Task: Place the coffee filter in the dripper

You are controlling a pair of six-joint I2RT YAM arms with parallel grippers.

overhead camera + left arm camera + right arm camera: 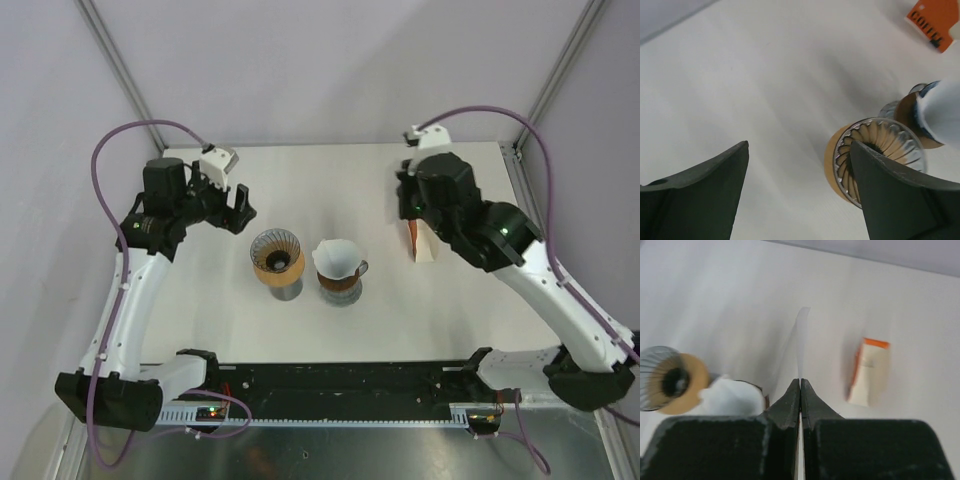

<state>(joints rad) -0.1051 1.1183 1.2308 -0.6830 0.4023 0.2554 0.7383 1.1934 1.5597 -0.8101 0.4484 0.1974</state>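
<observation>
The right pincer [800,382] is clenched on the paper coffee filter [801,340], its two tips pressed together over the sheet's near edge. The filter is pinched flat, so from the wrist it shows edge-on as a thin pale blade. Its long axis runs straight out ahead of the tips, free end pointing away from the wrist. That grip looks chosen to carry a single sheet clear of the orange filter box [867,372], which sits ahead and to the right of the tips on the surface [300,180]. The ribbed dripper [667,382] sits well off to this pincer's left, empty as far as I can see, with a white-topped vessel [732,397] between them. The left pincer [799,145] hangs released, jaws wide, the dripper just ahead of its right finger, placed, I'd guess, to steady it.
</observation>
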